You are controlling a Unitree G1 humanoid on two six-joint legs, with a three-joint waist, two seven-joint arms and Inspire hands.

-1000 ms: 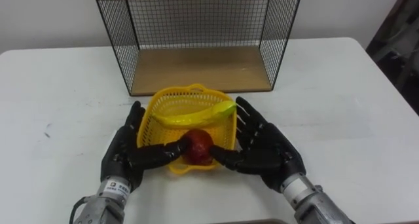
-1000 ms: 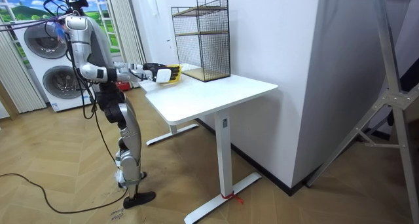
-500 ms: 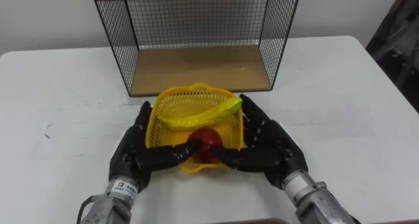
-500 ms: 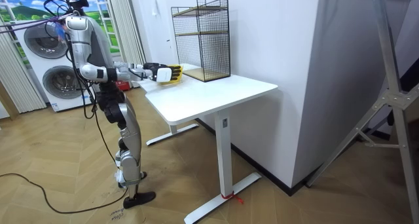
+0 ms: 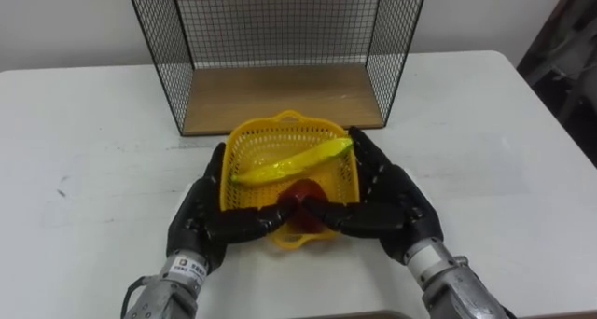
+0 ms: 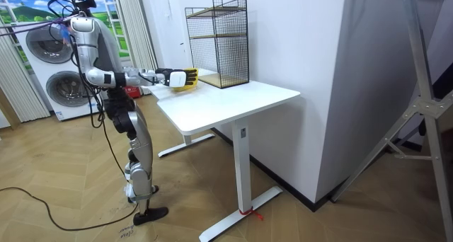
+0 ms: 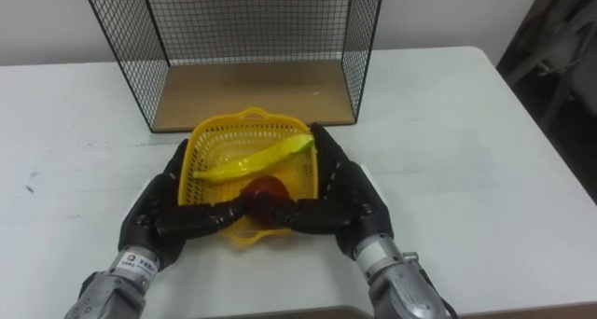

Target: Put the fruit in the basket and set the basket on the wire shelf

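Cupped around the basket (image 5: 289, 125) from both flanks: left hand (image 5: 207, 212) along its left wall, right hand (image 5: 390, 202) along its right, thumbs hooked over the near rim. Equally near, so a two-handed carry by the look of it. Inside, lying crosswise, low at the left and higher at the right: banana (image 5: 294, 162). Just beside it on the near side, close to the thumbs: apple (image 5: 298, 194). Straight ahead, just past the far rim: wire shelf (image 5: 280, 95), open side facing. Probably calls for a move dead forward and slightly up. Counted: two hands, one basket, one banana, one apple, one shelf, one counter (image 5: 84, 142).
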